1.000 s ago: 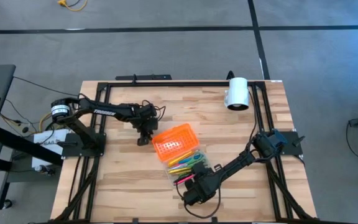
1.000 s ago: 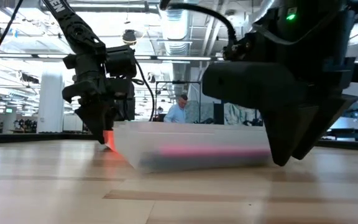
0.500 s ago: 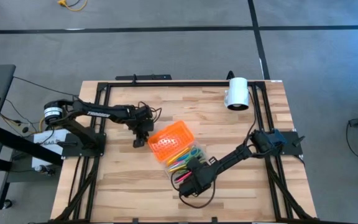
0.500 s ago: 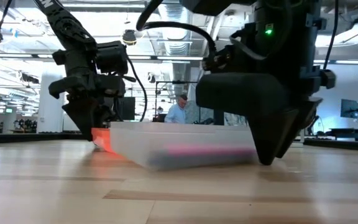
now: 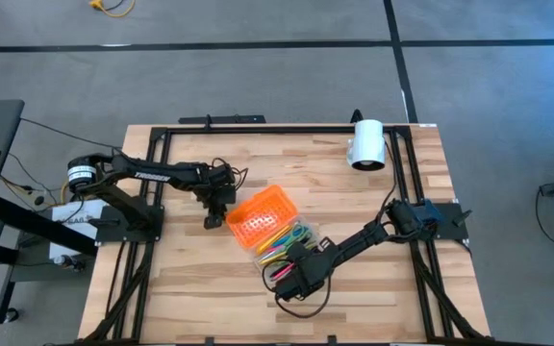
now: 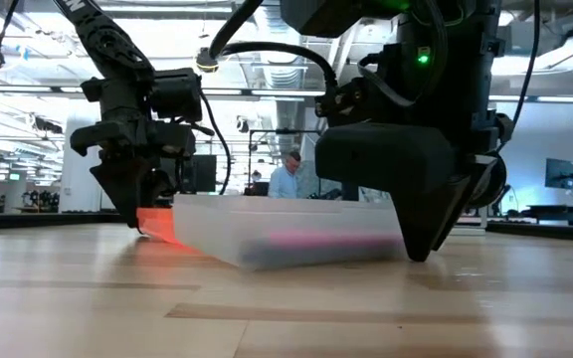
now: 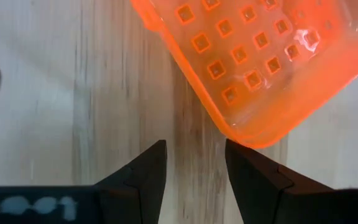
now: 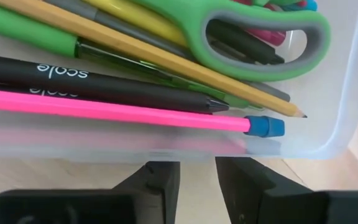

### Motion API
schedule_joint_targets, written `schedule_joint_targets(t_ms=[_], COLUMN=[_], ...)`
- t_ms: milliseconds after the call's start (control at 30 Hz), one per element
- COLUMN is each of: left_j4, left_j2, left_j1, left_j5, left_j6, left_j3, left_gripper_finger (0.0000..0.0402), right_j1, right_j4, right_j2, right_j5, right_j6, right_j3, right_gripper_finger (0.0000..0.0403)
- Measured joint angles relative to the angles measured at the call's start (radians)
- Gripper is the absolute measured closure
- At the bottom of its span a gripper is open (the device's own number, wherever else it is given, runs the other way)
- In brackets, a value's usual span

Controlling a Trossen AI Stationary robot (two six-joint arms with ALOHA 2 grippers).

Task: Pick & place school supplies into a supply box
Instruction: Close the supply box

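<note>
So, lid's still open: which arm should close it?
Probably left: the left gripper sits at the orange lid, fingers open beside its corner. The right gripper is at the clear box's far end.

I'm looking into a big open robotics lab here; my low camera shows exposed ceiling ducts [image 6: 296, 45] and long strip lights overhead; a person [image 6: 286, 179] sits far back among desks, a monitor [image 6: 557, 173] off at one side; from above, the wooden table [image 5: 190, 279] sits in a black metal frame [image 5: 258, 128] on grey concrete floor [image 5: 258, 77] marked with dark tape lines; loose cables [image 5: 27, 187] trail beside it.
</note>
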Motion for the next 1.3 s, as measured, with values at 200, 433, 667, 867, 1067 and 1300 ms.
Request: schedule_joint_targets(t_ms=[200, 433, 667, 867, 1067, 1300], left_j4=[-0.003, -0.005, 0.057, 0.143, 0.152, 0.151], left_j2=[0.0, -0.001, -0.006, -0.041, -0.116, -0.122], left_j1=[-0.026, -0.034, -0.033, -0.038, -0.042, -0.041], left_j5=[-0.001, -0.005, 0.009, 0.017, -0.043, -0.121], left_j6=[-0.022, -0.039, -0.072, -0.141, -0.177, -0.179], left_j3=[0.0, 0.0, -0.042, -0.116, -0.127, -0.126], left_gripper_finger=[0.0249, 0.0249, 0.0249, 0.0249, 0.0249, 0.0249], right_j1=[-0.018, -0.032, -0.032, -0.045, -0.088, -0.137], right_j4=[-0.035, -0.032, 0.055, 0.19, 0.396, 0.53], right_j2=[0.001, -0.016, -0.164, -0.334, -0.424, -0.435], right_j5=[0.004, 0.016, 0.01, 0.01, -0.019, -0.061], right_j6=[-0.061, -0.127, -0.125, -0.17, -0.301, -0.435], right_j3=[-0.001, -0.034, -0.229, -0.432, -0.59, -0.655], right_gripper_finger=[0.0306, 0.0306, 0.0306, 0.0306, 0.0306, 0.0306])
